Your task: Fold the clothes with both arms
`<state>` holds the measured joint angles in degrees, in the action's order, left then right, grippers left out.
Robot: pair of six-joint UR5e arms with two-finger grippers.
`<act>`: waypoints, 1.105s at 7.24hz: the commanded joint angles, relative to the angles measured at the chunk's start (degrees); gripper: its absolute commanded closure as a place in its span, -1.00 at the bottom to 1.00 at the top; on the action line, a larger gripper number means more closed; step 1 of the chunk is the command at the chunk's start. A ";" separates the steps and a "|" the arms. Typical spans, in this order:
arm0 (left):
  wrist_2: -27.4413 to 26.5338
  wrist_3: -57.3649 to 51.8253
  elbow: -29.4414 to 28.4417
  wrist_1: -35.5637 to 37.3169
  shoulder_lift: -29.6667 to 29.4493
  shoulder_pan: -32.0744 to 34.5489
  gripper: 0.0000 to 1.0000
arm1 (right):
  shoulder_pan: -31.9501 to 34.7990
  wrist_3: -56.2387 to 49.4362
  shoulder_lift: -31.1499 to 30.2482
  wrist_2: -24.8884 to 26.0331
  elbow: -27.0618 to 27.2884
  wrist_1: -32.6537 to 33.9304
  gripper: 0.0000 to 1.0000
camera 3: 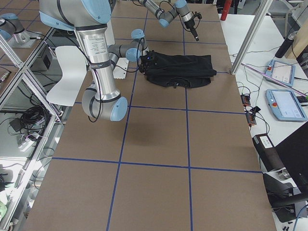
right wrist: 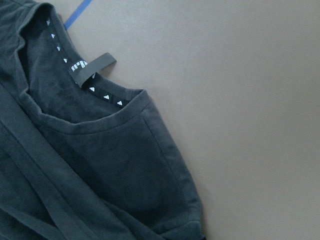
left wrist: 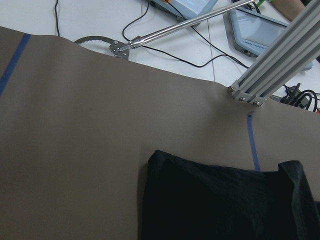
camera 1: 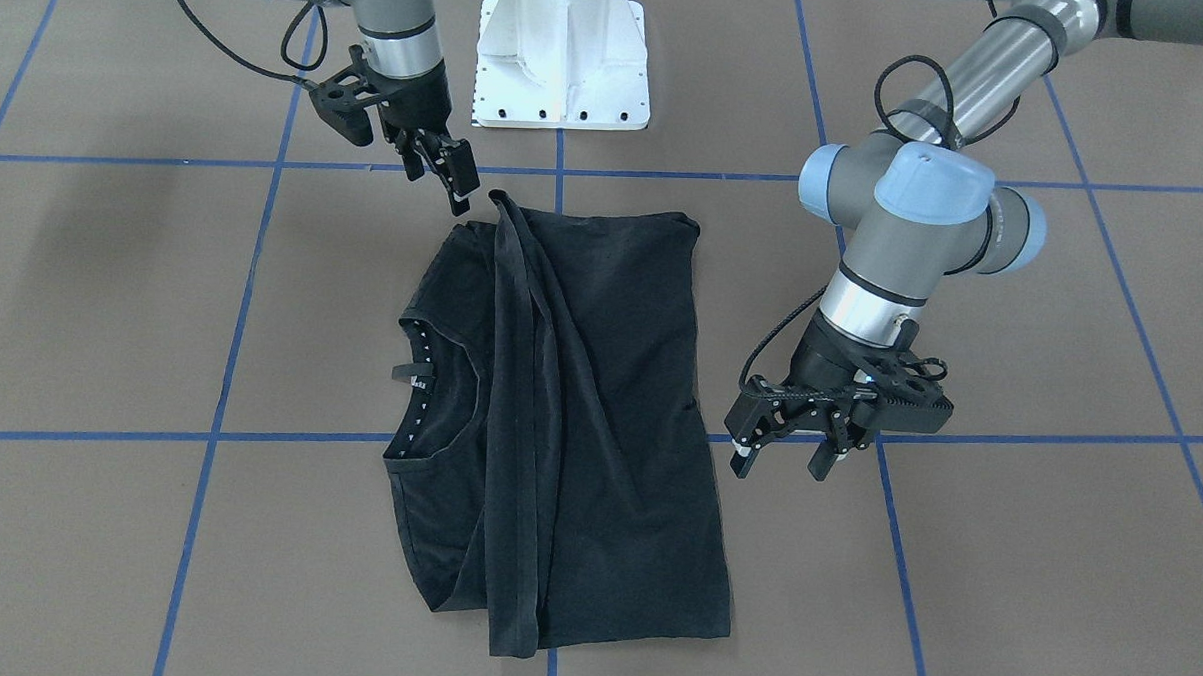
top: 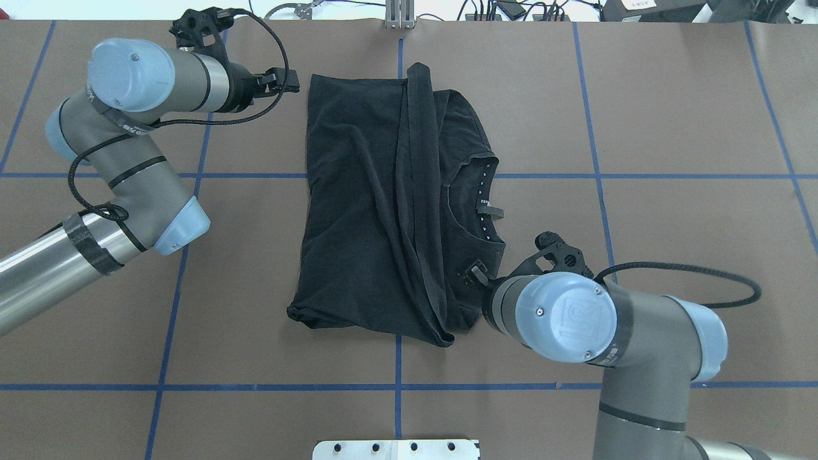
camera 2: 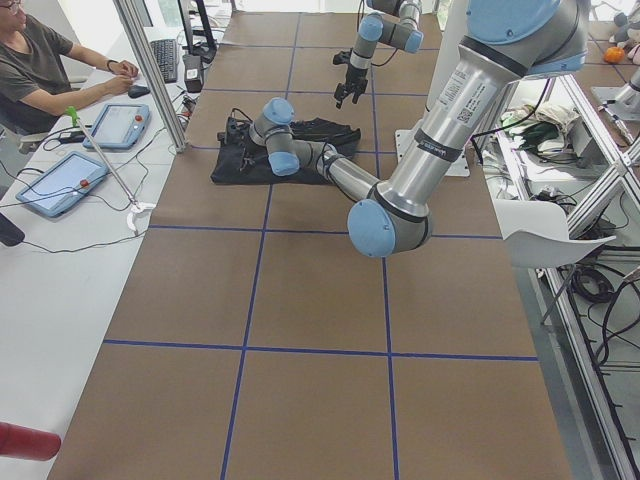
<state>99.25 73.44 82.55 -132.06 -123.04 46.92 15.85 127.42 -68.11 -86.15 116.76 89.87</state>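
Observation:
The black T-shirt (camera 1: 599, 398) lies on the brown table, folded lengthwise, with its collar (camera 1: 430, 372) and white-triangle neck tape showing; the chest graphic is hidden. It also shows in the overhead view (top: 383, 204). My left gripper (camera 1: 785, 463) is open and empty, above the table beside the shirt's long edge; overhead it (top: 284, 80) is next to the shirt's far corner. My right gripper (camera 1: 445, 174) is open and empty, just off the shirt's near corner; overhead it (top: 476, 273) is at the shoulder. The wrist views show cloth (left wrist: 215, 205) and collar (right wrist: 85, 95), no fingers.
The white base pedestal (camera 1: 561, 56) stands at the table's robot side. Blue tape lines (camera 1: 108, 431) cross the brown table. An aluminium post (left wrist: 272, 65) and cables stand beyond the far edge. An operator (camera 2: 40, 70) sits with tablets at a side desk.

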 commanded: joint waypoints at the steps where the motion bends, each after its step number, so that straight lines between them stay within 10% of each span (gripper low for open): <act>1: -0.02 0.22 0.86 0.84 0.43 0.02 -1.00 | -5.28 6.76 0.27 6.42 -2.85 -3.99 -1.00; 8: -0.46 0.30 2.09 4.00 0.35 -0.07 -1.00 | -6.10 13.56 5.80 12.59 -13.49 -8.05 -0.99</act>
<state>98.79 73.71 84.55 -128.30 -122.62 46.85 9.66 141.10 -62.53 -73.43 103.67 81.50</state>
